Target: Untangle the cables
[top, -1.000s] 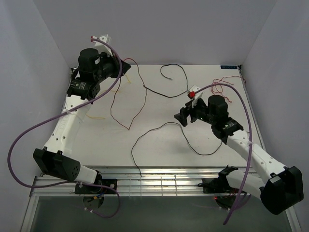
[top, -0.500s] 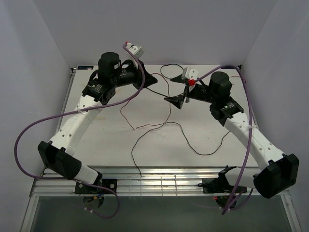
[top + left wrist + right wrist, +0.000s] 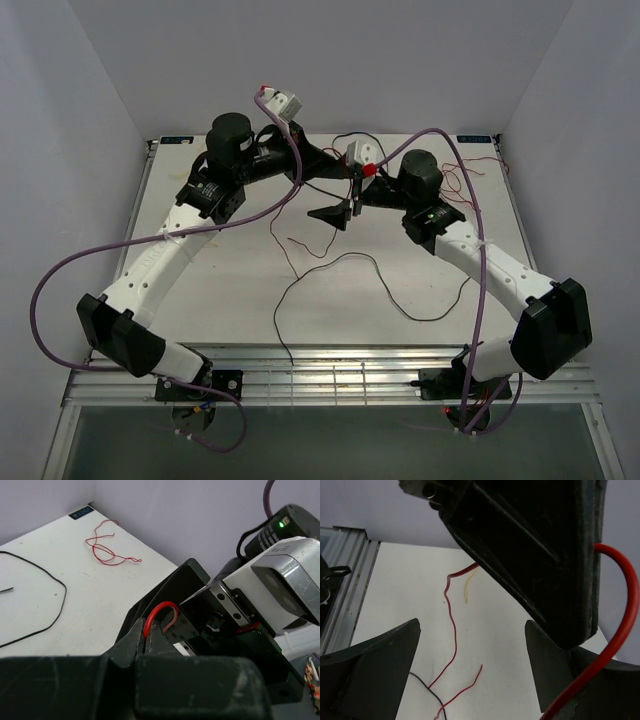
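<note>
1. A red cable is pinched in the left gripper. The jaws are closed tight on it. A small red loop sticks out past the tips.
2. From the left gripper, the rest of this red cable hangs down to the table. It bends about on the white top just below.
3. The right gripper is right next to the left gripper and faces it. Its jaws are wide apart and hold nothing. I cannot tell if the two grippers touch.
4. A long black cable lies in a big wavy curve on the table. It is nearer the arm bases than the left gripper is.
5. Another black cable lies just past the left gripper, at the far side. The arms hide part of it.
6. A curly red cable lies well off to the right of the left gripper.
7. A bit of yellow cable shows by the left arm. The rest is hidden.
</note>
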`<act>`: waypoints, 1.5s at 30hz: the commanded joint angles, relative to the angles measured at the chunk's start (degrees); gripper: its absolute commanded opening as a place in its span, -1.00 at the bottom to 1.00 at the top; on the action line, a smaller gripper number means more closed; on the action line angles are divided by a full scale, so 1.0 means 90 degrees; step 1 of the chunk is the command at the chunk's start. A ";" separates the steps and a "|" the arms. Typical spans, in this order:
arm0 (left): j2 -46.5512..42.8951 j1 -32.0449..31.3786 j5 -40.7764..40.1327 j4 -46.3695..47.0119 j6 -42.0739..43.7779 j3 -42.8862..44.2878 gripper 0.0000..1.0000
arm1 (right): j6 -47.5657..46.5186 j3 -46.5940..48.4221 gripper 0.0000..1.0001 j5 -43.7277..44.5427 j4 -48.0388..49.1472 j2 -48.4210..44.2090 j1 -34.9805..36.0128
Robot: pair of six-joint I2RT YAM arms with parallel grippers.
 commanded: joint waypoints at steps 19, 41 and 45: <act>-0.0836 -0.0981 -0.2914 0.2752 -0.1395 -0.1528 -1.00 | 0.4012 -0.0555 -0.69 0.1908 0.4402 0.0660 0.0520; -0.1110 -0.0981 -0.5892 0.0654 -0.0536 -0.1460 0.96 | 0.2020 0.2118 -0.84 0.4153 0.0065 0.0491 -0.3209; -0.0905 -0.0952 -0.6380 -0.0039 -0.0545 -0.1382 0.96 | 0.0351 0.3990 -0.85 0.5519 -0.1214 0.1456 -0.3464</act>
